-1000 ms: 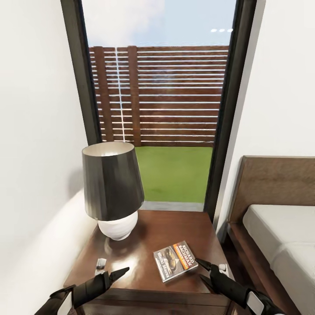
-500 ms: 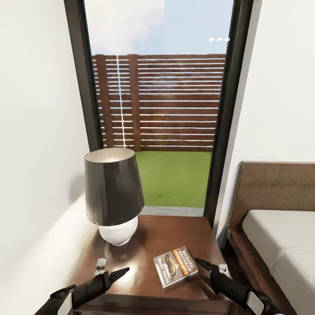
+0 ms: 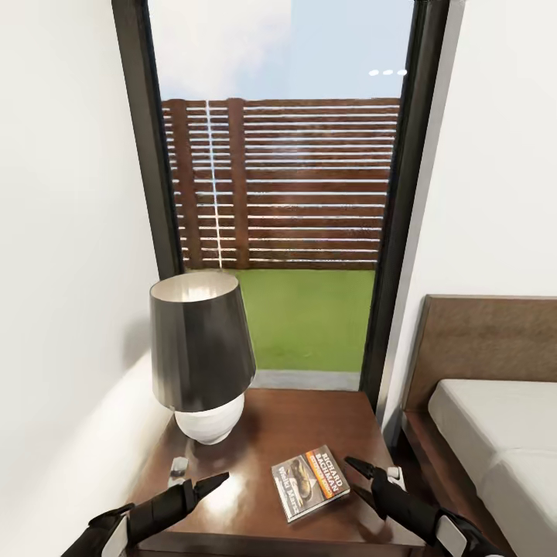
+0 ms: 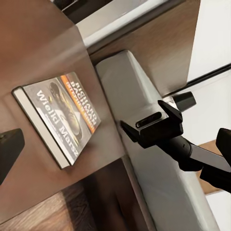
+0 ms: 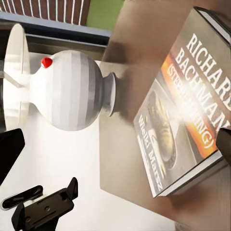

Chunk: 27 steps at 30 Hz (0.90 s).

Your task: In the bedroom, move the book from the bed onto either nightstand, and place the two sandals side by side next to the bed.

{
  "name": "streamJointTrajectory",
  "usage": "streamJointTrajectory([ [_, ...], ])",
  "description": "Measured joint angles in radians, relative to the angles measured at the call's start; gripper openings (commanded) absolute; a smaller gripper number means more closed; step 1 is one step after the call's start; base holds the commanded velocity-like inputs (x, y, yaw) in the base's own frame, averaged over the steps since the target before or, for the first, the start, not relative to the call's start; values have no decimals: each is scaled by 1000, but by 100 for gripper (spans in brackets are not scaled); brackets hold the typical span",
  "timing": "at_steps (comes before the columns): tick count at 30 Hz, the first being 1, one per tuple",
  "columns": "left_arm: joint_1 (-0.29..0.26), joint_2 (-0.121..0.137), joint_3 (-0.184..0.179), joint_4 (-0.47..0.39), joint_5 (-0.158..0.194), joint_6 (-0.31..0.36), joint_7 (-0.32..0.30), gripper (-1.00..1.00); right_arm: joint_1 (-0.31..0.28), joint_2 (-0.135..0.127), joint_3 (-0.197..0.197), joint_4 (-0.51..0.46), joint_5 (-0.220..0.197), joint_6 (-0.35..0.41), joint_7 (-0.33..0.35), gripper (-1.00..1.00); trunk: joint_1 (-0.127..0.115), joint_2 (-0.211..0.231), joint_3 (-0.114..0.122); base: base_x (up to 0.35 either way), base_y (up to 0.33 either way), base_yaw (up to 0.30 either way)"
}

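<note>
Dark-covered book [image 3: 310, 482] lies on the nightstand [image 3: 309, 418] beside the open right claw [image 3: 370, 473].

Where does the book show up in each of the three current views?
Head view: the book lies flat on the nightstand, lower centre, between the two grippers.
Left wrist view: the book is at left, on the dark wood.
Right wrist view: the book is at right.
Shared landmark: the cover's orange band.

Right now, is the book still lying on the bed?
No, the book lies flat on the nightstand beside the lamp, apart from the bed.
</note>
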<state>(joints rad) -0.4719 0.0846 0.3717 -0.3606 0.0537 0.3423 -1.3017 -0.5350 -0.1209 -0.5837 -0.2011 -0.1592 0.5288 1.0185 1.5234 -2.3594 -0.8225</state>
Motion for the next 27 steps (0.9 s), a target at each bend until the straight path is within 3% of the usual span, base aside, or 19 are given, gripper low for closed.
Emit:
streamJointTrajectory([
  [18, 0, -1, -1, 0, -1, -1, -1, 100, 0, 0, 7, 1, 4, -25, 0, 100, -69, 126, 56, 0, 0, 0],
  [20, 0, -2, 0, 0, -2, -2, -2, 100, 1, 0, 13, 3, 5, -38, 0, 100, -77, 140, 63, 0, 0, 0],
  [21, 0, -2, 0, 0, -2, -2, -2, 100, 1, 0, 13, 8, 6, -122, -1, 100, -81, 147, 66, 0, 0, 0],
  [22, 0, -2, 0, 1, -2, -2, -2, 100, 2, 0, 13, 9, 7, -143, -1, 100, -84, 154, 69, 0, 0, 0],
  [27, 0, -1, 0, 1, -3, -3, -2, 100, 2, -1, 16, 8, 18, -150, 0, 100, -104, 189, 85, 0, 0, 0],
])
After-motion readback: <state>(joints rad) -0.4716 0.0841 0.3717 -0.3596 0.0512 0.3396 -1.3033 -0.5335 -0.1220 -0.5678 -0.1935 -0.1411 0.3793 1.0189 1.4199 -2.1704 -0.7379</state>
